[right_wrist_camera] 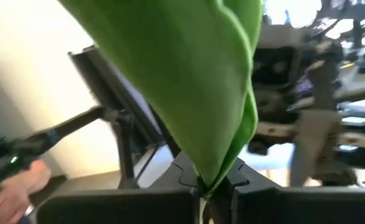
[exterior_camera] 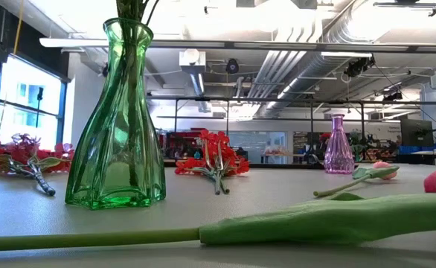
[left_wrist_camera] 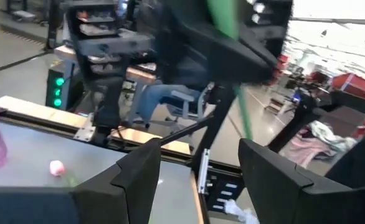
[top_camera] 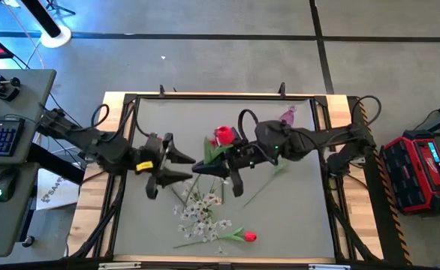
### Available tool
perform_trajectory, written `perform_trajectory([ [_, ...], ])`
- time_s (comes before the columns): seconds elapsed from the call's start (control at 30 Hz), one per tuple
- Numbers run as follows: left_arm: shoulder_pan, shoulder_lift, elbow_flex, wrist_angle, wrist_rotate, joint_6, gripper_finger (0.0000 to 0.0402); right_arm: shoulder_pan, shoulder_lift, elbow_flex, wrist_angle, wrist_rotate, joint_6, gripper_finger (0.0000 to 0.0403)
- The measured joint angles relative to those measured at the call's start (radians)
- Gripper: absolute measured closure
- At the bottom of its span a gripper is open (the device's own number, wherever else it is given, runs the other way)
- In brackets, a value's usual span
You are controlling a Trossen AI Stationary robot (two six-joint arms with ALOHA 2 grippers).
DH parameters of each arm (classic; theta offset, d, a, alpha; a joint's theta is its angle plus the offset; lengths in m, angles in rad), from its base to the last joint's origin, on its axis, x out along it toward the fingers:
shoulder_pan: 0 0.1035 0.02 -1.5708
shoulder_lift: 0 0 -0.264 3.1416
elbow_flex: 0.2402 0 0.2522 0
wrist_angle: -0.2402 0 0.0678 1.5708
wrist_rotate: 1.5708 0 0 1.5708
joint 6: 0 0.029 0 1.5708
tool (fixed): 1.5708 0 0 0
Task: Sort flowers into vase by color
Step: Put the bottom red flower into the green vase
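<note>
Pinching leafy red tulip (top_camera: 224, 136) stem: right gripper (top_camera: 202, 168) clenched. Left gripper (top_camera: 184, 165) released; stem base hidden.

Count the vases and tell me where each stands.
2. The green vase stands close in the low view, stems in it; the purple vase stands far back near the table's edge. The arms could hide others.
</note>
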Motion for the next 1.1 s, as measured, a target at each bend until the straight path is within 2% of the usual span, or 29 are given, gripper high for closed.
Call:
perform_trajectory([
  [0.2,0.086,0.015,0.028,-0.014,0.154,-0.066,0.0216,-0.026,0.000,0.000,-0.016,-0.072,-0.034,0.0403],
  [0.53,0.159,0.146,0.105,-0.015,0.387,-0.091,0.0243,-0.063,0.000,0.000,-0.049,-0.175,-0.068,0.0403],
  [0.7,0.193,0.142,0.120,-0.017,0.434,-0.096,0.0252,-0.075,-0.003,0.002,-0.060,-0.195,-0.084,0.0403],
  [0.97,0.236,0.102,0.120,-0.018,0.436,-0.089,0.0253,-0.105,-0.012,0.002,-0.079,-0.214,-0.116,0.0403],
  [1.1,0.260,0.101,0.121,-0.016,0.507,-0.101,0.0253,-0.121,-0.029,0.002,-0.101,-0.233,-0.133,0.0403],
])
